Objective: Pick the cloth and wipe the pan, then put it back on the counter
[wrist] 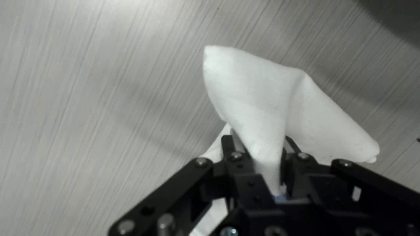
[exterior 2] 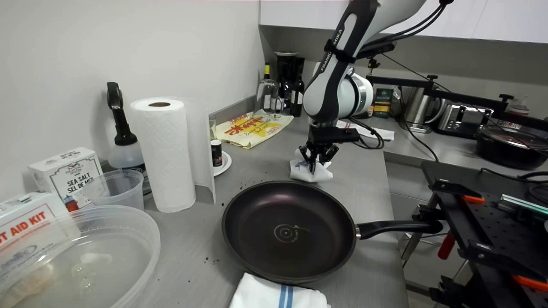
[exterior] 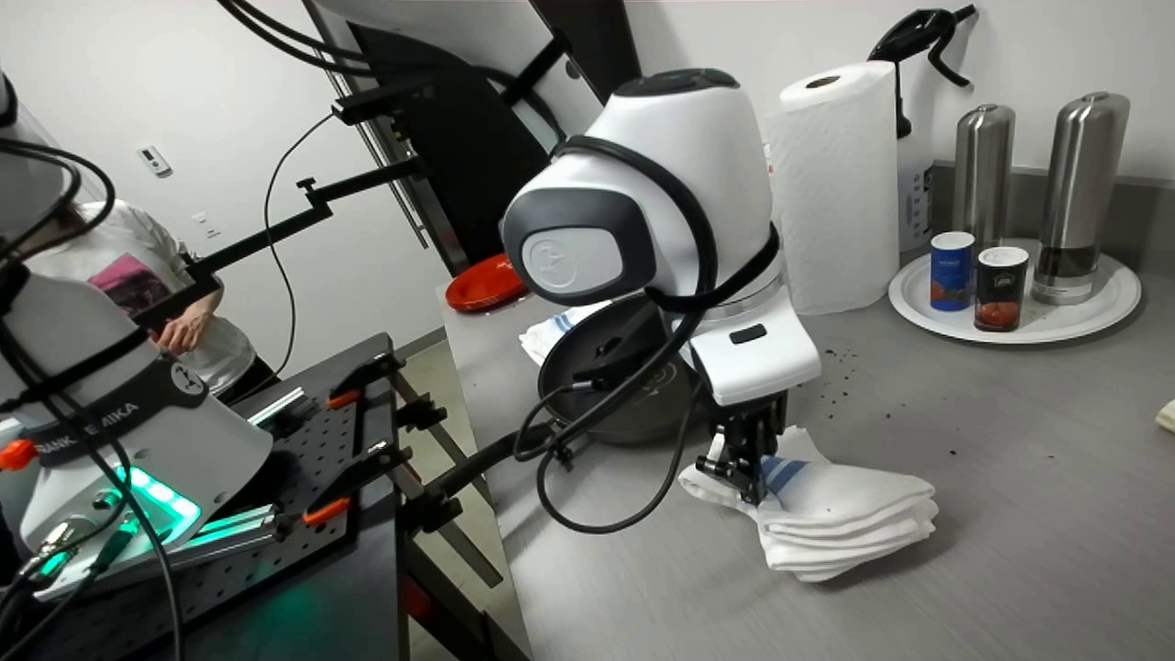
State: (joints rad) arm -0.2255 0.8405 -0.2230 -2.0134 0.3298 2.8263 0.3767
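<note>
We read "SEA SALT" and "SEL DE MER" on the white carton (exterior 2: 64, 176), a cropped "ST AID KIT" on the box (exterior 2: 32, 224) near it, "NABOB" on the green pack (exterior 2: 382, 102), and "FRANKA EMIKA", partly covered, on the arm (exterior 2: 327, 64) and base (exterior: 174, 445). Lettering on the yellow bag (exterior 2: 252, 128) escapes us.

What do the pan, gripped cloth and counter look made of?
Pan: probably metal with dark nonstick coating; smooth, satiny sheen.
Gripped cloth: likely cotton, matte; soft folds.
Counter: perhaps brushed metal or laminate, satin; fine parallel streaks in the wrist view.
</note>
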